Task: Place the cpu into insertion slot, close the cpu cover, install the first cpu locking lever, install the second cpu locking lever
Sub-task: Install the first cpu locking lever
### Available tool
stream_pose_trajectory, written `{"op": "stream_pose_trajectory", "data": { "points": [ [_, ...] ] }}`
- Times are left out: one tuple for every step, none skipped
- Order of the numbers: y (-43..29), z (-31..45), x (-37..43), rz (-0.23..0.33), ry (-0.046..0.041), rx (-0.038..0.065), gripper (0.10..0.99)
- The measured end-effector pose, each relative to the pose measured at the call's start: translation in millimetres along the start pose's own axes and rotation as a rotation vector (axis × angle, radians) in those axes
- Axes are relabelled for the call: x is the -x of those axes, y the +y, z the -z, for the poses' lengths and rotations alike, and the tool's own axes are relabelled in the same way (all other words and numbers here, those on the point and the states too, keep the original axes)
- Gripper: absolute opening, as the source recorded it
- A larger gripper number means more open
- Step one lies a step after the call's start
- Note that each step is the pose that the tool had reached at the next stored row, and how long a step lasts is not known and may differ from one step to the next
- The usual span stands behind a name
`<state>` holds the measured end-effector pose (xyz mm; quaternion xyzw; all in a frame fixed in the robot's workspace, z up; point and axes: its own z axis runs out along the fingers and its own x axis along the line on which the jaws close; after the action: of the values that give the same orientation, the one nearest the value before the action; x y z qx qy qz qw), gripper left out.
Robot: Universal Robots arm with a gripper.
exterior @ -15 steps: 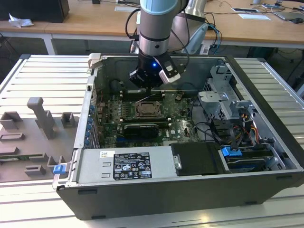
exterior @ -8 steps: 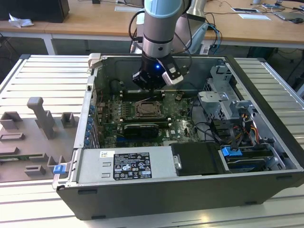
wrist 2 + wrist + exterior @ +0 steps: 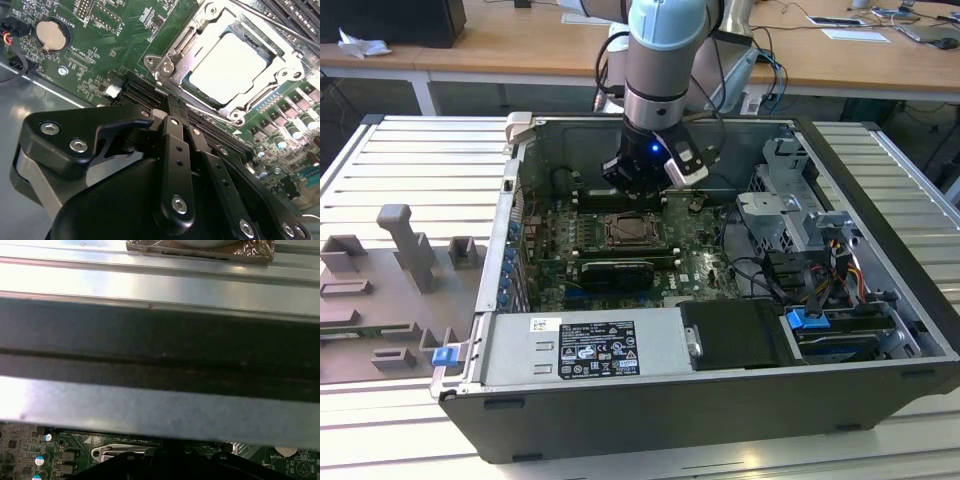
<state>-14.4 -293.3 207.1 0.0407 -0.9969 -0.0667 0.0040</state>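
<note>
Pincer beside flat-lying cpu under cpu cover.

Even, bright room light falls from above in the exterior view; the ribbed worktop shines pale, while the inside of the case lies in soft shadow. In the second wrist view the cpu glares almost white and the claw close to the lens is dark and slightly soft. In the first wrist view bright metal bands wash out, blurred.
</note>
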Motion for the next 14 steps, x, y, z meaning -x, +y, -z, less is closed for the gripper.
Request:
{"op": "stream_pose_trajectory", "data": {
  "points": [
    [0.0, -0.8, 0.1, 0.000, 0.0000, 0.000, 0.106],
    [0.0, -1.5, 0.2, 0.000, -0.0001, 0.000, 0.106],
    [0.0, -2.1, 0.3, 0.000, 0.0000, 0.000, 0.106],
    [0.1, -2.6, 0.4, 0.000, -0.0001, 0.000, 0.106],
    [0.2, -3.1, 0.4, 0.000, -0.0001, 0.000, 0.106],
    [0.5, -3.9, 0.4, 0.000, 0.0000, -0.001, 0.106],
    [0.8, -4.1, 0.4, 0.000, 0.0000, -0.001, 0.106],
    [0.9, -4.0, 0.4, 0.000, 0.0000, -0.001, 0.106],
    [1.0, -3.6, 0.4, 0.000, 0.0000, -0.001, 0.106],
    [1.1, -3.2, 0.4, 0.000, 0.0000, 0.000, 0.106],
    [1.2, -3.2, 0.4, 0.000, -0.0003, 0.000, 0.106],
    [1.2, -3.2, 0.4, -0.001, -0.0003, 0.000, 0.106],
    [1.1, -3.1, 0.4, 0.000, -0.0002, -0.001, 0.106],
    [1.1, -3.1, 0.4, -0.001, 0.0002, -0.004, 0.106]
  ]
}}
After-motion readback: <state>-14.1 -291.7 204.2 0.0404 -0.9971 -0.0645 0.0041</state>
